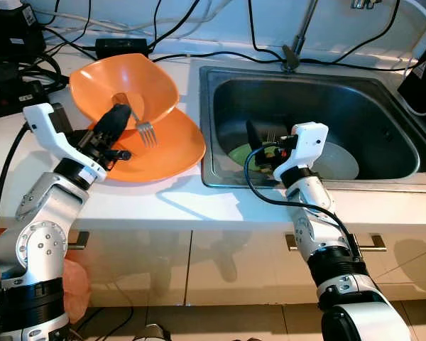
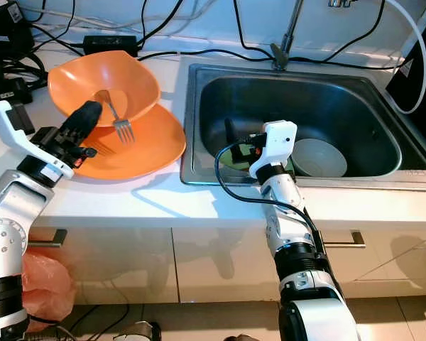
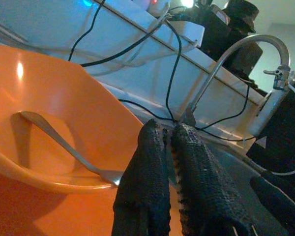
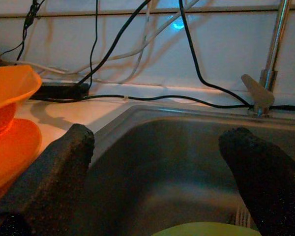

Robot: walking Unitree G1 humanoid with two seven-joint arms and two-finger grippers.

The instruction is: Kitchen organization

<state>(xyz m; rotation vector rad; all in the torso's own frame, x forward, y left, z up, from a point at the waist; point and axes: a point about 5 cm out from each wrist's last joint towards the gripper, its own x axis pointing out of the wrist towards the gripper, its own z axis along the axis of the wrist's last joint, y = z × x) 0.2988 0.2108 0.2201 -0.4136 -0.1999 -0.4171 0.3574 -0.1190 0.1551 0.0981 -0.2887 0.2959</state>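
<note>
fork [image 1: 138, 122]: lies in the orange bowl [image 1: 149, 82], handle down in the hollow, tines poking out over the rim toward 5 o'clock. thin, stiff metal, light and slick; i'd judge the bare neck just behind the tines, where it clears the rim, the best place to pinch it.
orange bowl: sits tilted on an orange plate [image 1: 177, 145] on the white worktop [image 1: 177, 202], at 9 o'clock from the sink [image 1: 383, 121]. smooth plastic by the look of it, light, likely to slide or rock if nudged.
left end effector [image 1: 117, 117]: hovers over the bowl's near rim, just beside the fork's neck; its two black fingers [image 3: 152, 177] are pressed together with nothing between them.
right end effector [image 4: 162, 167]: hovers above the sink, fingers spread wide apart and empty, over a green dish [image 1: 245, 153].
grey bowl [image 2: 319, 158]: rests on the sink floor at 3 o'clock from the right arm.
faucet [image 3: 246, 64]: at 12 o'clock behind the sink, among black cables [image 1: 177, 28].
</note>
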